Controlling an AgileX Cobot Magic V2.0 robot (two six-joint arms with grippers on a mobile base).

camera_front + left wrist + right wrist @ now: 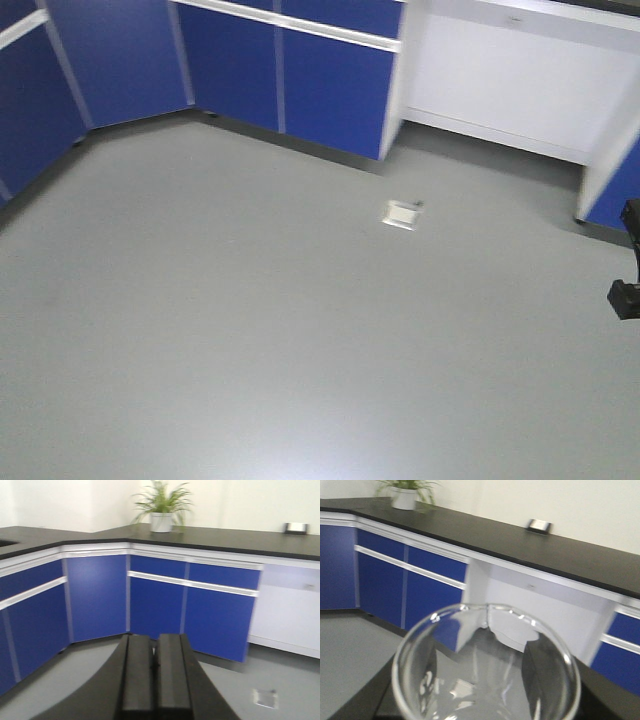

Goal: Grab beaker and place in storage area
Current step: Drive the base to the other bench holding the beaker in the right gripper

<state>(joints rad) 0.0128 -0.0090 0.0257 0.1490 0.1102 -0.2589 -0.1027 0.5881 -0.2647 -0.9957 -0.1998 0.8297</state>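
Note:
The clear glass beaker [485, 665] fills the bottom of the right wrist view, seen from its flared rim with the pouring lip at the far side. My right gripper [485, 690] is shut on it, with dark fingers [550, 675] on both sides of the glass. The storage area, a wide black benchtop [485, 535] with a small socket box [539, 526], runs along the wall ahead; it also shows in the left wrist view [240, 539]. My left gripper [155, 680] is shut and empty, held above the floor.
Blue cabinet doors [330, 90] and a white panel [510, 90] line the wall below the benchtop. A potted plant [161, 510] stands at the bench corner. A floor socket plate [402, 213] lies on the grey floor. A black arm part [627, 285] shows at the right edge.

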